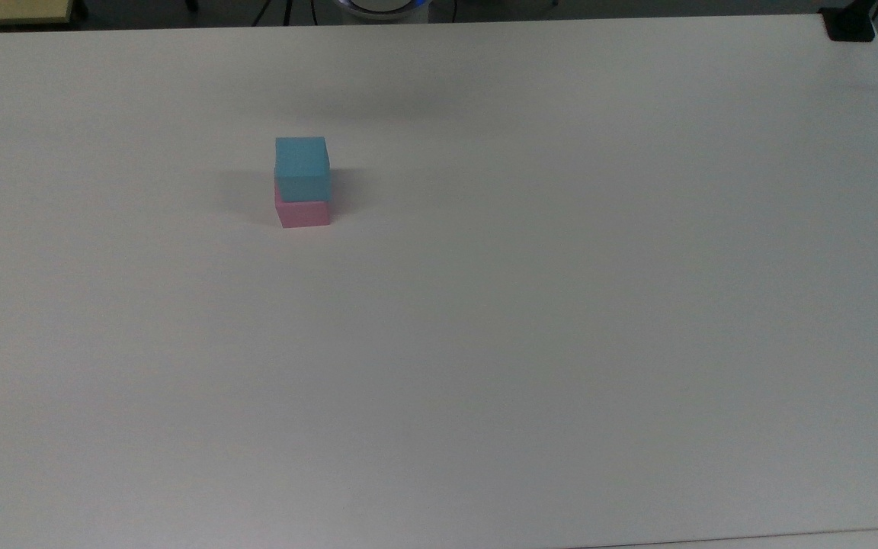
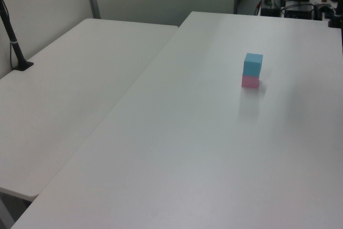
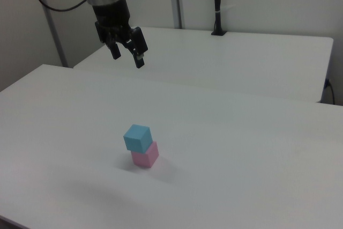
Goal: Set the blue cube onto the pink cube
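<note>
The blue cube (image 1: 302, 166) rests on top of the pink cube (image 1: 302, 213) on the white table, left of centre in the top view. In the left view the blue cube (image 2: 253, 64) sits over the pink cube (image 2: 250, 81) toward the right. The right view shows the blue cube (image 3: 137, 137) slightly turned on the pink cube (image 3: 145, 155). My gripper (image 3: 127, 57) hangs high above the table and back-left of the stack in the right view, open, with nothing between its fingers.
The white table (image 1: 523, 305) spreads wide around the stack. A second white table (image 2: 69, 95) adjoins it on the left view's left. A black post (image 3: 217, 4) stands at the back in the right view, and a black clamp (image 1: 849, 23) sits at the top view's upper right corner.
</note>
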